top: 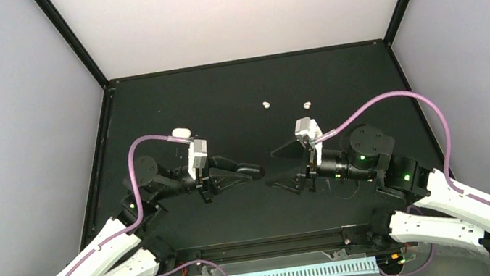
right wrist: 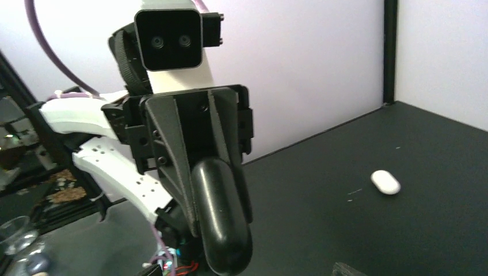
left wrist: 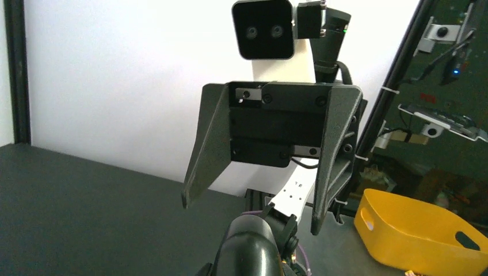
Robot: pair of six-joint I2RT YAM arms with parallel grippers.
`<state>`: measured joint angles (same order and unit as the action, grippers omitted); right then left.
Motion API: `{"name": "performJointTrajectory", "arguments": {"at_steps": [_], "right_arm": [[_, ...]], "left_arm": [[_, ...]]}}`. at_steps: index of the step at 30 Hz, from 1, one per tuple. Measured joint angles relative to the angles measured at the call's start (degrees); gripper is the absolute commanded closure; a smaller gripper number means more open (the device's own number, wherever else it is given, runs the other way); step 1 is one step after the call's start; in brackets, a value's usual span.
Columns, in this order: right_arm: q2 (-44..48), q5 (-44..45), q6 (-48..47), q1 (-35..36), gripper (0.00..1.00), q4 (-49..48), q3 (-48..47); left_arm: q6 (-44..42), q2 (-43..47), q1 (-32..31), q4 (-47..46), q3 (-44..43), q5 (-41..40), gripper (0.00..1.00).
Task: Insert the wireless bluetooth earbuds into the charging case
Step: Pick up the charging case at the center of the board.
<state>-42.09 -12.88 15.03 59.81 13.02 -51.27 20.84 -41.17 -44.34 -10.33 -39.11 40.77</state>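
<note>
My left gripper (top: 243, 172) is shut on a black oblong charging case (right wrist: 221, 224), held out toward the right arm; the case's rounded end also shows in the left wrist view (left wrist: 256, 247). My right gripper (top: 270, 168) faces it from a short gap away, open and empty, its fingers (left wrist: 210, 144) spread wide. Two tiny white earbuds (top: 266, 104) (top: 307, 105) lie on the black table further back. A white oblong case (top: 180, 131) lies at the back left, and it also shows in the right wrist view (right wrist: 385, 181). No black earbuds show.
The black table (top: 335, 73) is walled by white panels with black corner posts. A yellow bin (left wrist: 414, 236) stands off the table beyond the right arm. Purple cables loop over both arms.
</note>
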Motion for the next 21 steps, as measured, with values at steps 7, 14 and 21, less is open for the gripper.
{"name": "performJointTrajectory", "arguments": {"at_steps": [7,14,21], "right_arm": [[-0.5,-4.7,1.4,-0.1,0.34,-1.7,0.1],[-3.3,-6.8,2.2,-0.1,0.43,-3.3,0.1],[-4.7,-7.0,2.4,-0.1,0.54,-4.3,0.1]], "left_arm": [[-0.5,-0.9,0.0,-3.0,0.0,3.0,0.98],[-0.2,-1.0,0.0,-4.5,0.0,4.0,0.97],[0.1,-1.0,0.0,-4.7,0.0,4.4,0.96]]}}
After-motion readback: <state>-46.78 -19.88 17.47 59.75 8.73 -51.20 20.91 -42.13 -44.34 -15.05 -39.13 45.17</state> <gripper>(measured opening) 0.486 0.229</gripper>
